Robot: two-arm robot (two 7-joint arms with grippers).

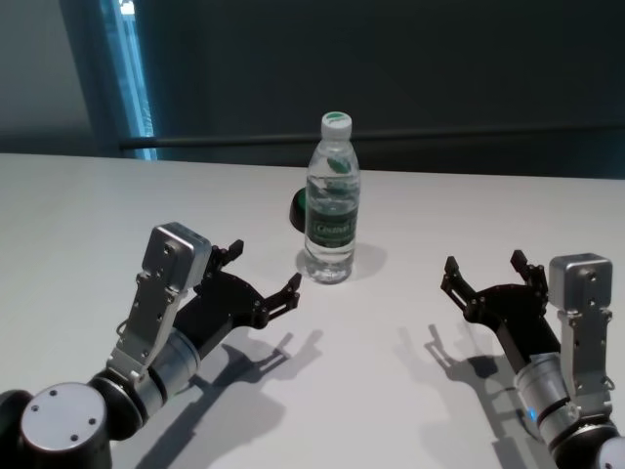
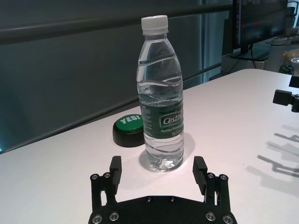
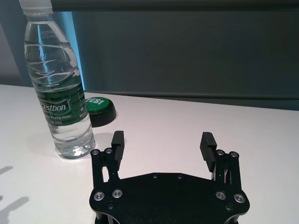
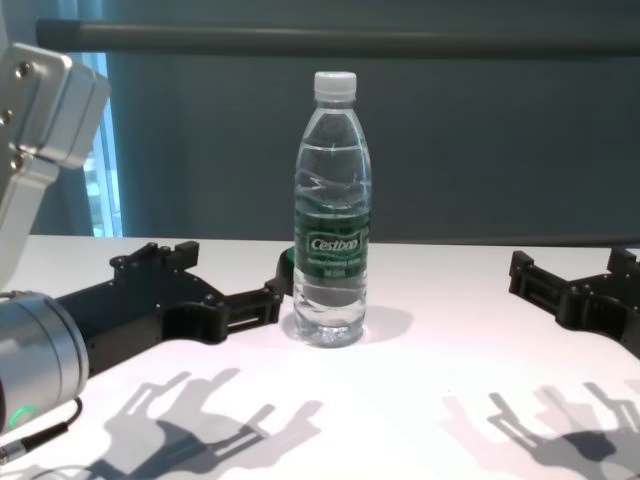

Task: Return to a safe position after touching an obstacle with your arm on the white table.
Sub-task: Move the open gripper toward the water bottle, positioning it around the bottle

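Note:
The obstacle, a tall clear water bottle (image 1: 330,210) with a white cap and a dark green label, stands upright mid-table on the white table (image 1: 117,195). My left gripper (image 1: 266,269) hovers low just left of and nearer than the bottle, open and empty. One fingertip (image 4: 270,297) is close to the bottle's base (image 4: 330,320) with a small gap. In the left wrist view the bottle (image 2: 161,107) rises just beyond the left gripper (image 2: 158,164). My right gripper (image 1: 483,266) is open and empty, well off to the right of the bottle (image 3: 58,93).
A low black round button with a green top (image 1: 298,207) sits right behind the bottle, toward the table's far edge. A dark wall with a rail runs behind the table. Bare white tabletop lies between and in front of both arms.

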